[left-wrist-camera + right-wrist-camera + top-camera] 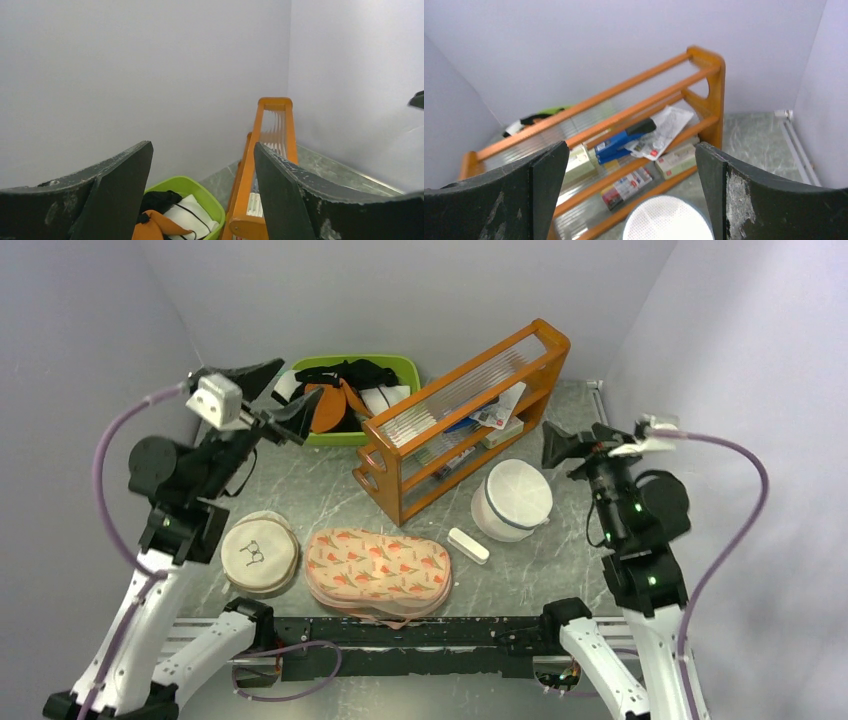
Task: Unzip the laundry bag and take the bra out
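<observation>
Bra looks to be out of the bag, both claws spread wide and empty
The orange bra lies in the green bin at the back among black clothes, close by the left gripper; the laundry bag sits flat at the near edge, well apart, its zip too hard to read. The right gripper hovers beside the wooden rack. To my eye little or nothing is left to do

The left gripper, fingers spread, frames a green bin holding the orange bra, beside an orange rack.
</observation>
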Motion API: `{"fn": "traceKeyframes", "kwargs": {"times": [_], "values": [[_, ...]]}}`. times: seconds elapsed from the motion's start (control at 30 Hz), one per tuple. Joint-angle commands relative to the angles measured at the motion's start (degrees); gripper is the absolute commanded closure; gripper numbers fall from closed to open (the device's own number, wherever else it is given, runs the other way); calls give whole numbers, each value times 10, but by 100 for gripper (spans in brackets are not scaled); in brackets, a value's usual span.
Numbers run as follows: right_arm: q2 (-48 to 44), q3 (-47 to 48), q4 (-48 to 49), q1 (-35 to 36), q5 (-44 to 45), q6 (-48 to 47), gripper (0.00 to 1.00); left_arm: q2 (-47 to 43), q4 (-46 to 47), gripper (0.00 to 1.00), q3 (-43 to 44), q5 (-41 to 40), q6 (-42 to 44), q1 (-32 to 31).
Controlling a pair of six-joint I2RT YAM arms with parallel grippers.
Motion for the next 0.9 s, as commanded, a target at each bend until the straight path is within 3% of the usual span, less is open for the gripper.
{"fn": "traceKeyframes", "kwargs": {"times": [0.0,0.2,0.87], "values": [[-52,-4,9,-4,-20,-13,0,-77,60,14,-61,-71,49,-19],[-78,4,-2,-3,-7,-10,0,-119,80,14,-86,-119,51,-25],[-48,16,-14,-4,25,10,0,-97,69,14,-83,-145,50,-34]]}}
